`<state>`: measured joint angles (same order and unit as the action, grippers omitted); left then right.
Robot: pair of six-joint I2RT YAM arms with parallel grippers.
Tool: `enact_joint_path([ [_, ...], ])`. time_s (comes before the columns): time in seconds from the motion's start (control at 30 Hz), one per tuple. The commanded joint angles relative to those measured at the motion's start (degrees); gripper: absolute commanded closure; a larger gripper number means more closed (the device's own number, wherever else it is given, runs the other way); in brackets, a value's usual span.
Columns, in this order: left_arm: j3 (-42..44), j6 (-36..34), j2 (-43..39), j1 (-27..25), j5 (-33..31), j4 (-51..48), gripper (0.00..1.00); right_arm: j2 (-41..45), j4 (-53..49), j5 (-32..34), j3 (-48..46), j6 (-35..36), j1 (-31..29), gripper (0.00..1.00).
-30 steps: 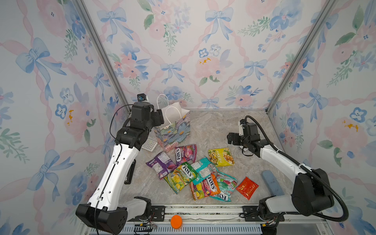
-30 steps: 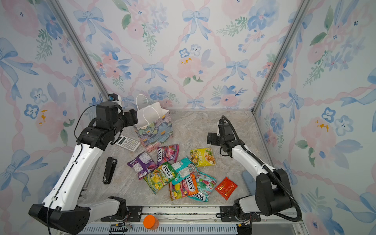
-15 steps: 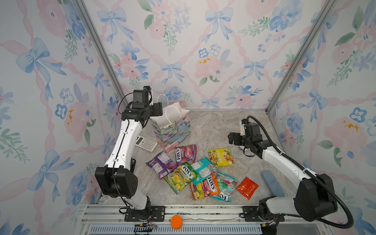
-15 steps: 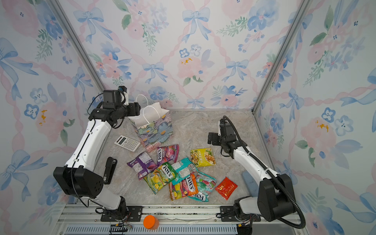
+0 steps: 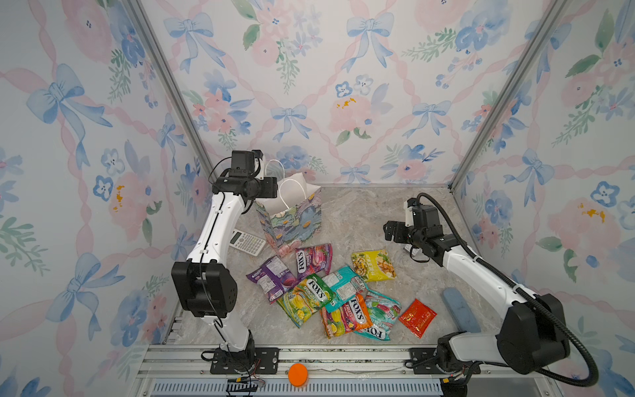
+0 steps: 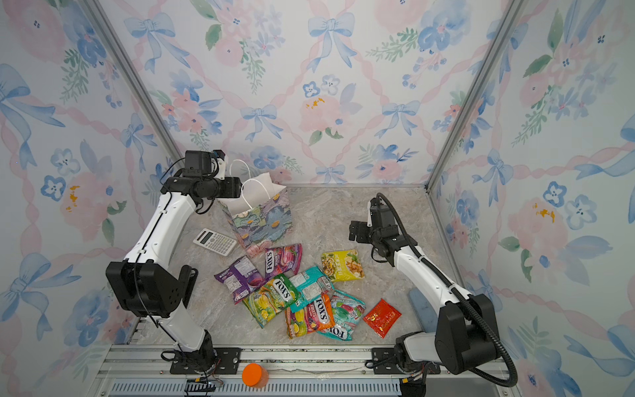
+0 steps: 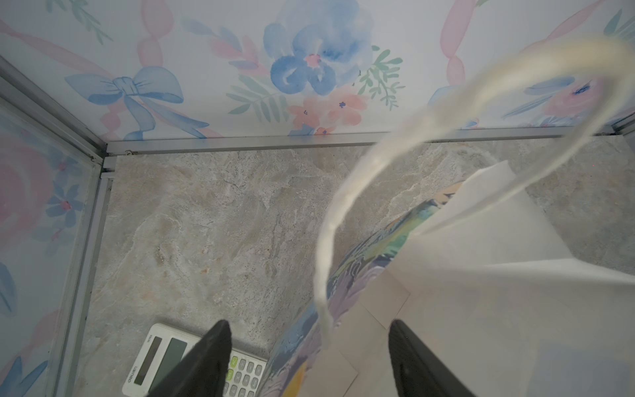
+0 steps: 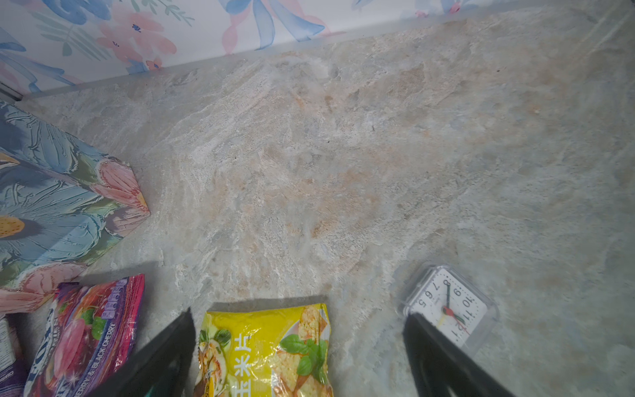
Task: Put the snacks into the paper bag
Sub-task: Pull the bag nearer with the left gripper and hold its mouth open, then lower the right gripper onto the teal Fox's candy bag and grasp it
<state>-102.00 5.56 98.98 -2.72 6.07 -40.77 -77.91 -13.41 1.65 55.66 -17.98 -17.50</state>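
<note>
Now, front edge: orange disc [image 5: 298, 374] on the rail at bottom centre, no part of the job.
Snacks [image 5: 311, 292]: heaped at lower centre in both top views, none bagged yet; red sachet [image 5: 417, 317] lying apart at lower right, yellow packet [image 8: 264, 350] at the heap's right edge.
Right gripper [image 8: 299, 318]: fingers spread wide and empty, hovering over the yellow packet's end; small clock [image 8: 450, 309] just beside one finger.
Calculator [image 5: 248, 242]: flat, left of centre, just beside the bag's foot.
Paper bag [image 5: 293, 220]: upright with its mouth open, centre-left, near the back wall.
Left gripper [image 7: 309, 324]: fingers apart, straddling the bag's rim and one cord handle [image 7: 323, 275]; nothing pinched yet.
Step, as judged: pinning the rim to hold the mouth open. Best closed gently on the paper wall rather than the cord alone, without tipping the bag; right side kept clear of the clock.
Change since a second ago: left arm unfolded and swung from over the calculator to the bag's upper-left rim; calculator now fully uncovered; right arm, bag and packets as before.
</note>
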Motion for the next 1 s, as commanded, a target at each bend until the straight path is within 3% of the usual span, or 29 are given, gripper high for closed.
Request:
enact_joint_path([
  [0.0, -0.35, -0.9, 0.29, 0.96, 0.78, -1.05, 0.3, -0.47, -1.24, -0.8, 1.28, -1.0, -1.09, 0.03],
  [0.23, 1.51, -0.42, 1.1, 1.24, 4.37, -1.05, 0.5, -0.63, -1.29, -2.11, 0.64, -2.3, -3.51, 0.03],
  [0.6, 3.25, 1.25, -0.28, 1.23, 6.18, -0.97, 0.96, 2.13, -7.62, -6.88, -1.64, -6.58, -11.14, 0.02],
  [0.97, 4.87, 1.93, -1.94, 1.16, 8.02, -0.75, 1.0, 16.79, -16.23, -5.4, -14.64, -20.95, -20.14, 0.07],
])
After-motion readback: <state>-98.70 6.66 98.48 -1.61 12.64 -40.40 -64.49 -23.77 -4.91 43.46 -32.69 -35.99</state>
